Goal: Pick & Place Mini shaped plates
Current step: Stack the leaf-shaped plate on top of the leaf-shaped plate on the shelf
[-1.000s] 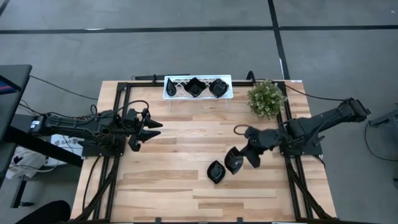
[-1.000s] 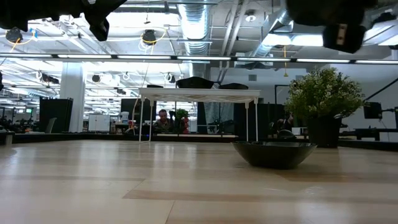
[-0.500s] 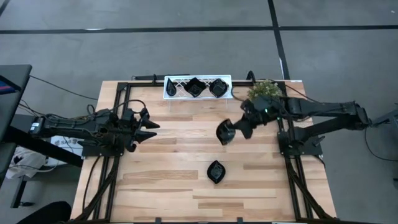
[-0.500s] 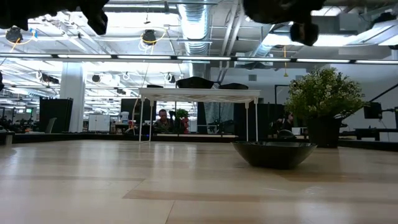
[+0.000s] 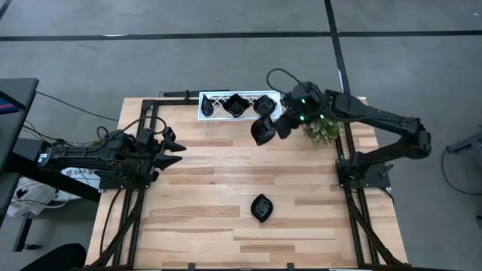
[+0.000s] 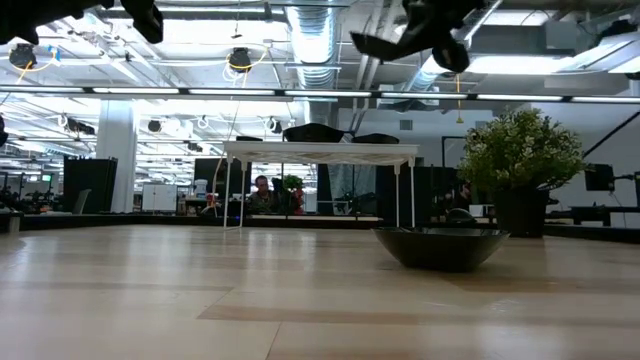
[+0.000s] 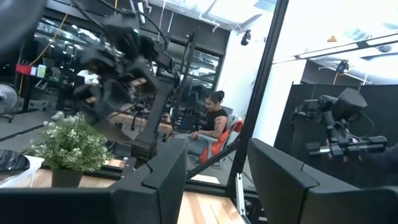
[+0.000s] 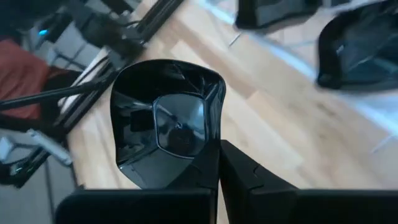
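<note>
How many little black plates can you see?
4. Two sit in the white tray: one plate in its middle, another plate at its right end. A third plate is gripped in the right pincer beside the tray. A fourth plate lies on the table.

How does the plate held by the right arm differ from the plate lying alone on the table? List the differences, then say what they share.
1. The held plate is up in the air, pinched at its rim by the shut right tool; the lone plate rests on the table, untouched.
2. The held plate hangs tilted; the lone plate sits flat.
3. The held plate is beside the white tray; the lone plate lies far from it.

Both are small, glossy and black.
</note>
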{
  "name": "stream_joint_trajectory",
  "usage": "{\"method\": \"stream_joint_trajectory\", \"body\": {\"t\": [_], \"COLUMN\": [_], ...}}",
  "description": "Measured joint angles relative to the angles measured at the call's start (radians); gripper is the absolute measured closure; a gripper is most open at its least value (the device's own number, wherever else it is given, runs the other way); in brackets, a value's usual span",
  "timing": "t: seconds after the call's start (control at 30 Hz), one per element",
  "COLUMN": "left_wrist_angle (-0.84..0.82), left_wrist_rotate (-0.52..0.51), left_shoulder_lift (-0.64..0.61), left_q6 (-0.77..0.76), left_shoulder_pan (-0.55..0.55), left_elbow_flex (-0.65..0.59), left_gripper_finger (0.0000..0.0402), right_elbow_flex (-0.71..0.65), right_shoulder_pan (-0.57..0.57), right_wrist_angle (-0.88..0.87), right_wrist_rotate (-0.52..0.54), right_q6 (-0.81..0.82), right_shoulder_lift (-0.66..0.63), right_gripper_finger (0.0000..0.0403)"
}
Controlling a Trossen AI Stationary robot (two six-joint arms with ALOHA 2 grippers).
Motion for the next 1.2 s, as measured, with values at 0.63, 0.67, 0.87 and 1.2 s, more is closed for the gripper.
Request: {"method": "stream_joint_trajectory", "body": {"t": [0.63,0.67,0.87,1.2], "left_wrist_angle": [-0.123,-0.122,-0.122,-0.120], "left_wrist_rotate": [0.043,0.043,0.044,0.044], "left_shoulder_lift": [-0.001,-0.001,-0.001,-0.001], "left_q6": [0.087,0.102,0.108,0.108], "left_shoulder_pan": [0.000,0.000,0.000,0.000], "left_elbow_flex": [0.000,0.000,0.000,0.000], "left_gripper_finger": [0.0229,0.0229,0.0229,0.0229], "right_elbow_flex": [0.535,0.556,0.657,0.676], "right_shoulder_pan": [-0.328,-0.339,-0.388,-0.427], "right_wrist_angle": [-0.436,-0.461,-0.562,-0.568], "right_wrist_rotate": [-0.142,-0.152,-0.184,-0.235], "right_q6": [-0.398,-0.425,-0.565,-0.600], "right_shoulder_lift": [0.446,0.465,0.557,0.584], "right_gripper_finger": [0.0403,0.0403,0.0403,0.0403]}}
